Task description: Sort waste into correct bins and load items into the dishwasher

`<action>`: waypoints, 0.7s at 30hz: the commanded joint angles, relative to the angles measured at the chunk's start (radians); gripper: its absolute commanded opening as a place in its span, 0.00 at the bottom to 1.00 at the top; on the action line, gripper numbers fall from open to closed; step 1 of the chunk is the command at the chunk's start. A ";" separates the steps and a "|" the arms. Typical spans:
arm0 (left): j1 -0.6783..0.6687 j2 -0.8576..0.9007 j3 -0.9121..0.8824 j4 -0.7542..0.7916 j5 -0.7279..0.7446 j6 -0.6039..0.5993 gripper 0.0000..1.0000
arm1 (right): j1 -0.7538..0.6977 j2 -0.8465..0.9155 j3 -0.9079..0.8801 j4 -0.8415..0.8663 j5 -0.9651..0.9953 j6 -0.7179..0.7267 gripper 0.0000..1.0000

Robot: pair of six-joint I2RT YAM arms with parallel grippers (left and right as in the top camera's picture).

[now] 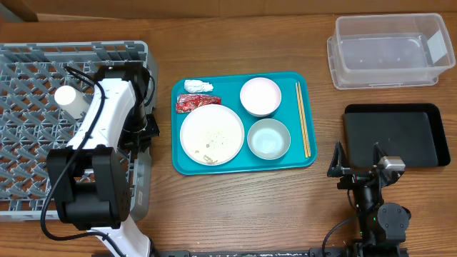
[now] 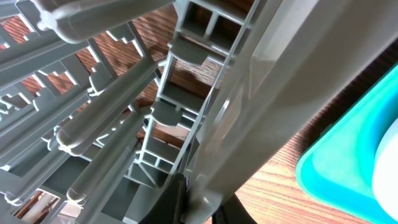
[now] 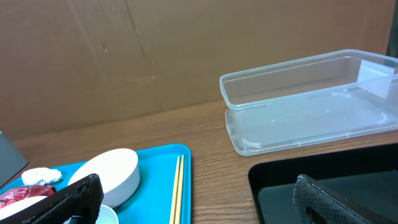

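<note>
Two arms | left gripper (image 2: 198,210) narrow, pinching dish rack (image 1: 71,48) wall, likely repositioning it | right gripper (image 1: 357,158) wide, idle beside black tray (image 1: 391,135)

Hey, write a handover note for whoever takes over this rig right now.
Left hand: astride the right wall of the dish rack; grip unclear.
Right hand: open, beside the black tray.
Done: white cup in the rack.
To do: plate with food scraps, pink bowl, grey-blue bowl, chopsticks, tissue, red wrapper, all on the teal tray. Clear tub and black tray hold nothing.
</note>
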 commanded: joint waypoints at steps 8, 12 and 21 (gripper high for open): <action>0.002 0.016 -0.008 -0.045 0.013 -0.024 0.12 | 0.005 -0.011 -0.010 0.005 0.006 -0.007 1.00; 0.002 0.016 -0.008 -0.048 0.011 -0.024 0.12 | 0.005 -0.011 -0.010 0.006 0.006 -0.007 1.00; 0.002 0.016 -0.008 -0.038 0.011 -0.023 0.50 | 0.005 -0.011 -0.010 0.005 0.006 -0.007 1.00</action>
